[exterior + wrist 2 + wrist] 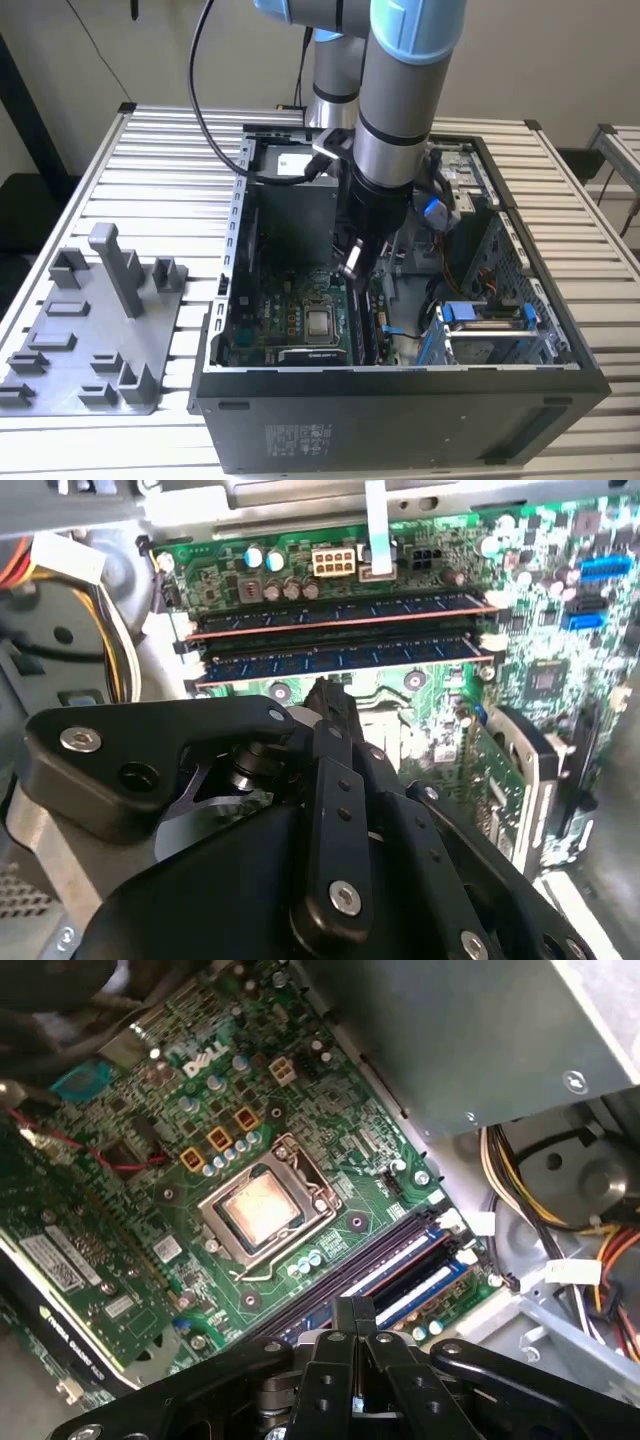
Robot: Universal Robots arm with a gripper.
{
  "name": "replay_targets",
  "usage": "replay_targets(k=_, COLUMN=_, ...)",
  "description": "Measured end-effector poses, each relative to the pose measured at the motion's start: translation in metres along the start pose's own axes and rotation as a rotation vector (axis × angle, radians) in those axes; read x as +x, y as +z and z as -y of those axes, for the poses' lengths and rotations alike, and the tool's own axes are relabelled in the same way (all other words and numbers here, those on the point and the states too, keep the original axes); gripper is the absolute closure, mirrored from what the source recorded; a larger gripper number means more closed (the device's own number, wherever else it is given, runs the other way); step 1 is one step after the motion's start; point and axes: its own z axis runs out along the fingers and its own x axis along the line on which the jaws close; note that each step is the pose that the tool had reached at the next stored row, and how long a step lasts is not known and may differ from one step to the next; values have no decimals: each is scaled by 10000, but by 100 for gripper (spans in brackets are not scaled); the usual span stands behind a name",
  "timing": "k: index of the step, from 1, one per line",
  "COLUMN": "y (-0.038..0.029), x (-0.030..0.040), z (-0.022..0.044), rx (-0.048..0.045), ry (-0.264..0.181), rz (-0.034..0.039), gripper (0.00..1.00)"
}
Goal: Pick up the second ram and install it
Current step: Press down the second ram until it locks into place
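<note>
Sitting apparently seated in motherboard slots, second ram (340,660) lies just beyond the closed gripper (325,692).

print check | first wrist view: white lettering (196,1057) silk-screened on the green motherboard (350,1150), not logged by me | white stickers (62,1260) with fine print on the expansion card (40,1305) beside it, too small to read | exterior view: pale print block (297,437) on the computer case (420,425) front wall, unreadable

A slatted metal table (150,160) (pale grey) carries a grey tray (90,335) and an open computer case (400,400).
</note>
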Motion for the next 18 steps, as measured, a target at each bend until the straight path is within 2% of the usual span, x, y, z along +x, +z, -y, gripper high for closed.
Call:
replay_targets(k=5, y=4, x=0, z=0, rx=58, ry=-773, rz=40, gripper=89)
replay_targets(k=18, y=12, x=1, z=-1, rx=23, ry=-2897, rz=18, gripper=89)
